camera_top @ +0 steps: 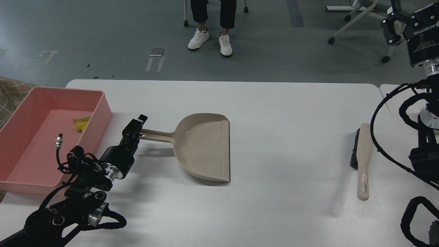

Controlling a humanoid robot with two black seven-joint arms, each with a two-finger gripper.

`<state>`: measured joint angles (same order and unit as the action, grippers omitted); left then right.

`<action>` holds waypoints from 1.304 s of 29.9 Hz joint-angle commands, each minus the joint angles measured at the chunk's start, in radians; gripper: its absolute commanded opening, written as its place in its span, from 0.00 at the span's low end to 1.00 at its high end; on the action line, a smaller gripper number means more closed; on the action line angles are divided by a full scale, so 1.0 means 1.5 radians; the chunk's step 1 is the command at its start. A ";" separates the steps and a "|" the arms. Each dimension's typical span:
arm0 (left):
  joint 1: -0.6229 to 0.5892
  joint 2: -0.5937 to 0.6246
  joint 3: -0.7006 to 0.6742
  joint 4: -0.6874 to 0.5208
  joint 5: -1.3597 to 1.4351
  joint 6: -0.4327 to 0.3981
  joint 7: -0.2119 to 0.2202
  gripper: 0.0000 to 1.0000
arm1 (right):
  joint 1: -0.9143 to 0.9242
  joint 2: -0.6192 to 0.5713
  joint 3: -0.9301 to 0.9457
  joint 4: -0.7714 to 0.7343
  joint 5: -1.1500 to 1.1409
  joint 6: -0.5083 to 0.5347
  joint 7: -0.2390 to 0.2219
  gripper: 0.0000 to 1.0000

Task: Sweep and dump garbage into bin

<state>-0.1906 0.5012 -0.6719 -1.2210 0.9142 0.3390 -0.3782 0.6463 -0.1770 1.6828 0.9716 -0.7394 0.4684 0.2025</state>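
The garbage, a bright yellow notched sponge-like scrap (81, 123), already lies inside the large shallow pink plastic bin (99, 113) at the table's left edge, with the thin pale strip not clearly visible, so the dumping looks done and the step in hand seems to be setting down the empty beige long-handled dustpan (205, 147). The left hand (139, 130) sits at the dustpan's handle end, apparently clamped on it, and next must release and withdraw. The beige brush with black bristles (363, 161) lies well apart on the white table (274, 109); the right hand (394, 29) is raised at the upper right, its fingers indistinct, and nothing blocks the way.
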 commanded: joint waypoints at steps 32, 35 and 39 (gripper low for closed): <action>0.015 0.083 -0.011 -0.001 -0.011 0.001 0.012 0.66 | -0.006 0.001 0.000 -0.001 0.000 0.001 0.000 1.00; 0.015 0.092 -0.012 -0.006 -0.011 0.001 0.012 0.66 | -0.006 0.001 0.000 0.000 0.000 0.000 0.000 1.00; 0.015 0.097 -0.016 -0.028 -0.012 0.001 0.012 0.67 | -0.006 0.001 0.000 0.000 0.000 0.001 0.000 1.00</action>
<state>-0.1687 0.6419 -0.6927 -1.2418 0.8964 0.3404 -0.3605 0.6366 -0.1749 1.6827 0.9706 -0.7395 0.4692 0.2025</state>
